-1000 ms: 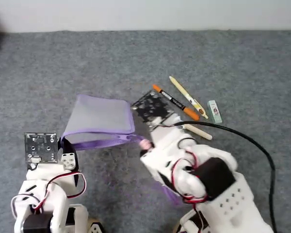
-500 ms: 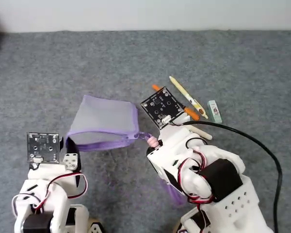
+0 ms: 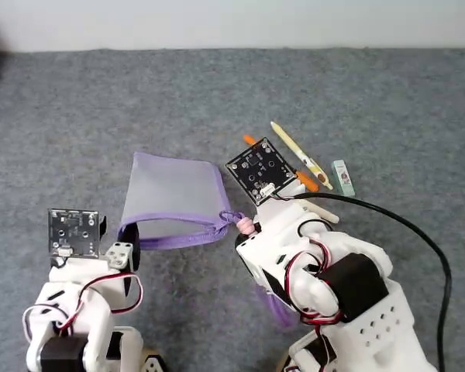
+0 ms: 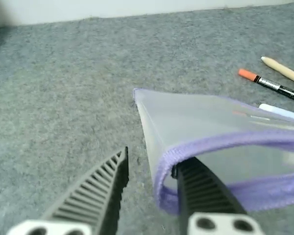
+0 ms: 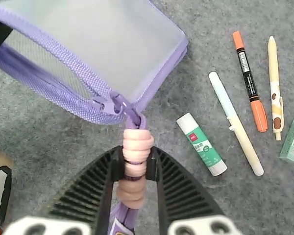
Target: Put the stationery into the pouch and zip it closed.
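Pouch held at one end, before loading. Over the last second the right claw (image 5: 134, 161), clamped on the pink bead pull (image 5: 135, 147) of the zipper, has drawn back from the left arm. The purple pouch (image 3: 174, 198) has shifted above the grey tabletop (image 3: 101, 108) with it. The left claw (image 4: 154, 165) has followed the far end of the pouch. The slider now sits at the end of the zip, just ahead of the right claw's fingertips. The zip therefore appears fully open, and the mouth gapes slightly.

The left claw stands wide: one finger lies inside the mouth, the other outside, and the purple rim passes between them unclamped.

Contents: no stationery is visible inside the pouch through its translucent wall. Five items lie loose on the tabletop beyond and to one side of the right claw. The glue stick (image 5: 202, 144) is nearest, followed by a pale blue pen (image 5: 235, 122), an orange marker (image 5: 248, 83), a cream pen (image 5: 274, 83) and a small green box (image 5: 293, 139). Loading appears not yet begun, and zipping comes last.
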Action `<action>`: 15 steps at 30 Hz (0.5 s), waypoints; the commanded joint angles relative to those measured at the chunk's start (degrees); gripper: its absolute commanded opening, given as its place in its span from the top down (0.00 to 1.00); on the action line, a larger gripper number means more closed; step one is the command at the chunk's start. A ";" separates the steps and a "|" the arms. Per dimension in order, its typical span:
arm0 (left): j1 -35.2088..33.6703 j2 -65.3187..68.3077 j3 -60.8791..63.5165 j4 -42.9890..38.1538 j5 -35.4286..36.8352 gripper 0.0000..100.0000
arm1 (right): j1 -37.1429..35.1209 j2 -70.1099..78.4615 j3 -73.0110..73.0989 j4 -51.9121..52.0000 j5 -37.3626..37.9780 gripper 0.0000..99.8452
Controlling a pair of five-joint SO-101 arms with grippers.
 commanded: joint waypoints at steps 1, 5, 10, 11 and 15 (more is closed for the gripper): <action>0.18 -0.09 -0.48 -1.85 -3.96 0.96 | 1.01 -1.36 -0.35 0.04 0.44 0.99; -0.18 -0.18 -1.98 -1.32 -6.24 0.99 | 1.10 -0.84 -0.26 -1.27 0.00 0.99; -0.18 -0.09 -5.05 -0.62 -8.88 0.99 | 2.68 -0.57 -0.09 -7.96 -2.29 0.99; -0.18 -0.09 -5.76 0.53 -9.58 0.99 | 3.12 -0.22 0.35 -8.92 -2.29 0.99; -0.09 -0.09 -9.45 8.18 -10.20 0.99 | 6.46 1.89 2.11 -9.36 -2.46 0.99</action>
